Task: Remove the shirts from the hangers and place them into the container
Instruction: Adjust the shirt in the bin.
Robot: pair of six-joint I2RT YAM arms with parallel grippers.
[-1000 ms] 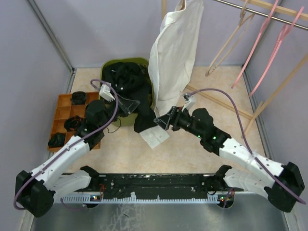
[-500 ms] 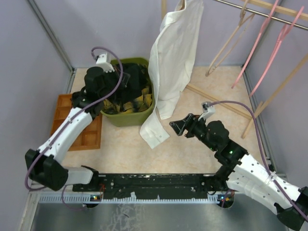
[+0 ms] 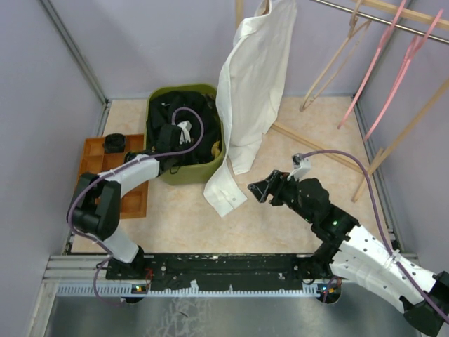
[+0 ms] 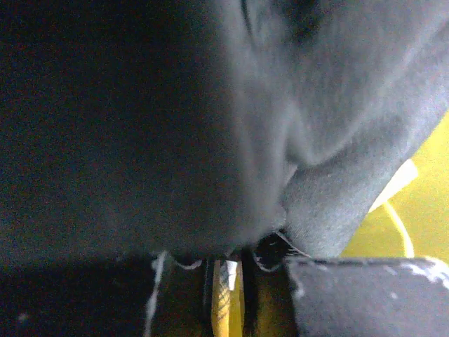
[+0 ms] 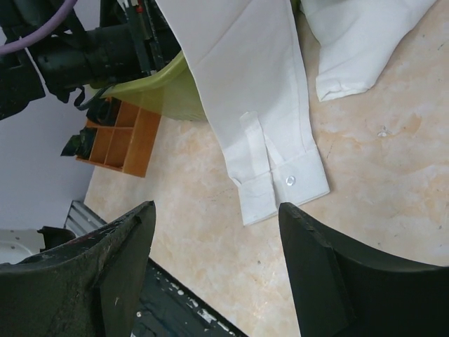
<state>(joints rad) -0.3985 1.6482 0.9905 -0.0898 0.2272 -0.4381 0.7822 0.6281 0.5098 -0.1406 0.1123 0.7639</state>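
Note:
The olive-green container [image 3: 184, 175] holds a black shirt [image 3: 172, 109], with a bit of yellow plaid shirt [image 3: 216, 146] at its right side. My left gripper [image 3: 181, 133] is down inside it. In the left wrist view dark cloth [image 4: 140, 126] covers nearly everything. The left gripper [image 4: 226, 281] shows only a narrow slit, with yellow cloth [image 4: 421, 210] behind. A cream shirt [image 3: 256, 77] hangs at the back, and its buttoned cuff [image 3: 226, 199] [image 5: 280, 182] lies on the table. My right gripper [image 3: 258, 189] [image 5: 216, 210] is open just right of the cuff and holds nothing.
Bare pink hangers [image 3: 393, 49] and a beige one [image 3: 337, 63] hang from a rod at the back right. Wooden poles [image 3: 316, 147] slant across the right side. An orange compartment tray [image 3: 95, 151] with small black items sits left of the container [image 5: 151, 88].
The black shirt, draped over the container's front a second ago, now lies inside. My left arm folded back and its gripper dropped into the container. My right gripper backed away from the cuff.

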